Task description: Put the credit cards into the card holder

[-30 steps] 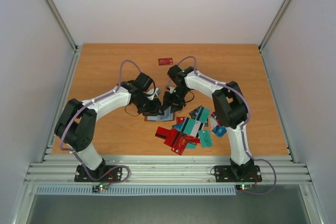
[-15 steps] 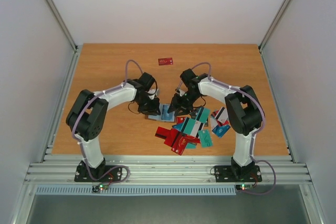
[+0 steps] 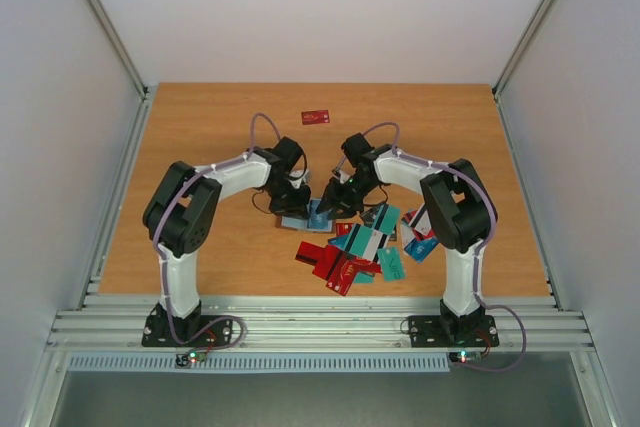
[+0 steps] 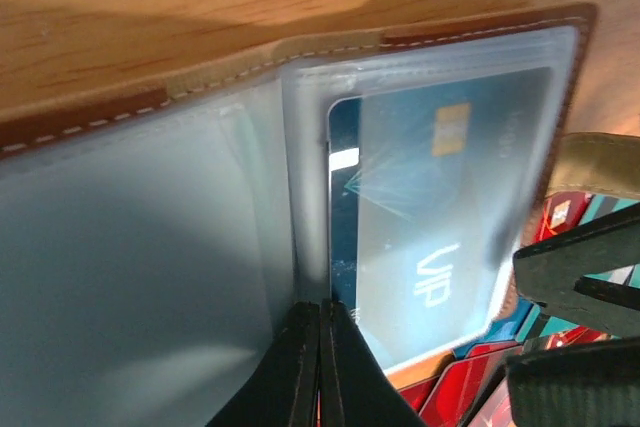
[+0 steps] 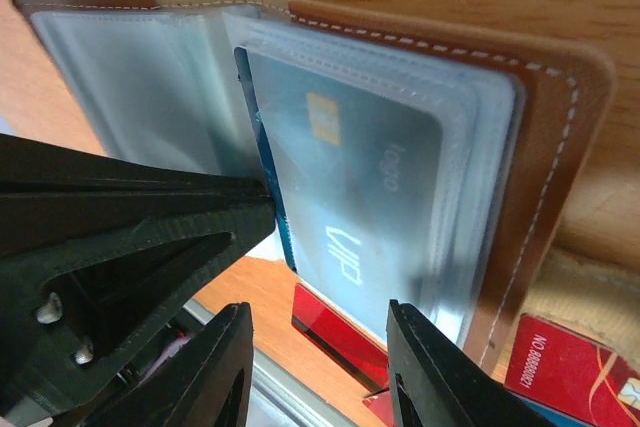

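Observation:
The brown card holder (image 3: 303,217) lies open on the table, clear sleeves up, its stitched leather edge (image 4: 100,119) framing them. A blue card (image 4: 440,217) marked VIP sits inside a sleeve (image 5: 350,187). My left gripper (image 4: 322,309) is shut, its tips pressed against the sleeve edge beside that card. My right gripper (image 5: 318,309) hovers open at the holder's near edge with nothing between its fingers. In the top view both grippers, left (image 3: 293,197) and right (image 3: 331,201), meet over the holder. The loose credit cards (image 3: 365,247) lie in a heap just right of it.
One dark red card (image 3: 315,117) lies alone at the back of the wooden table (image 3: 200,127). Red cards (image 5: 352,329) from the heap lie just in front of the holder's near edge. White walls enclose the table on three sides.
My left gripper's jaws have gone from open to shut at the sleeve edge. Both arms have drawn their elbows in and up while the grippers stayed over the holder.

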Robot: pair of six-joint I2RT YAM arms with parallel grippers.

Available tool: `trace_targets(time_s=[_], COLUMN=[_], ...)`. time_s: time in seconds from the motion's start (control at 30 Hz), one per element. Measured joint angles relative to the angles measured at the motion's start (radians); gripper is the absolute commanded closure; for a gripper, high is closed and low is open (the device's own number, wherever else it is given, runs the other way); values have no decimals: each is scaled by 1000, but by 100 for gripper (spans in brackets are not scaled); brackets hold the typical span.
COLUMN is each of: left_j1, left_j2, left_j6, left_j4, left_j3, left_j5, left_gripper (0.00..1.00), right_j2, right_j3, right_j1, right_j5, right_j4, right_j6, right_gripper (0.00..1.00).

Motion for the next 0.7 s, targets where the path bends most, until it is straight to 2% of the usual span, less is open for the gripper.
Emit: trace_targets(time_s=[0.7], left_j1=[-13], left_j2=[74], left_j6=[23], left_j4=[-58], left_j3=[80], left_j5=[-3], left_gripper=[100], right_j2=[8], right_j3=[-9], right_j1=[-21], right_j5=[-8], right_j4=[17], right_j6=[-10], right_gripper=[59])
